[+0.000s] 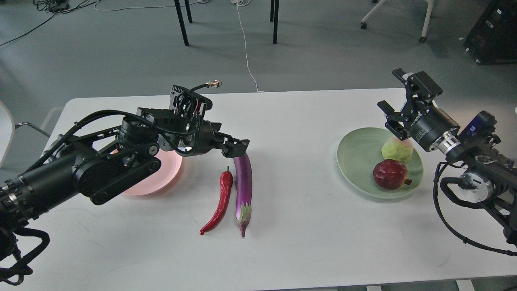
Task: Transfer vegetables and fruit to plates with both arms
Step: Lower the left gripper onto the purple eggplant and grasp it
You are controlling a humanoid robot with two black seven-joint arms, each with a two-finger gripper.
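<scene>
The purple eggplant (243, 186) and the red chili pepper (220, 204) lie side by side on the white table (315, 242), near its middle. My left gripper (235, 148) hovers right at the eggplant's far end; its fingers look dark and merged. The pink plate (169, 171) lies mostly hidden under my left arm. The green plate (357, 157) at the right holds the dark red fruit (389, 173) and the yellow-green fruit (396, 150). My right gripper (392, 120) is open and empty just above the yellow-green fruit.
Beyond the table's far edge are black chair legs (181, 24), a white cable (246, 52) on the grey floor and a black case (494, 32) at the top right. A white chair (6, 129) stands at the left edge.
</scene>
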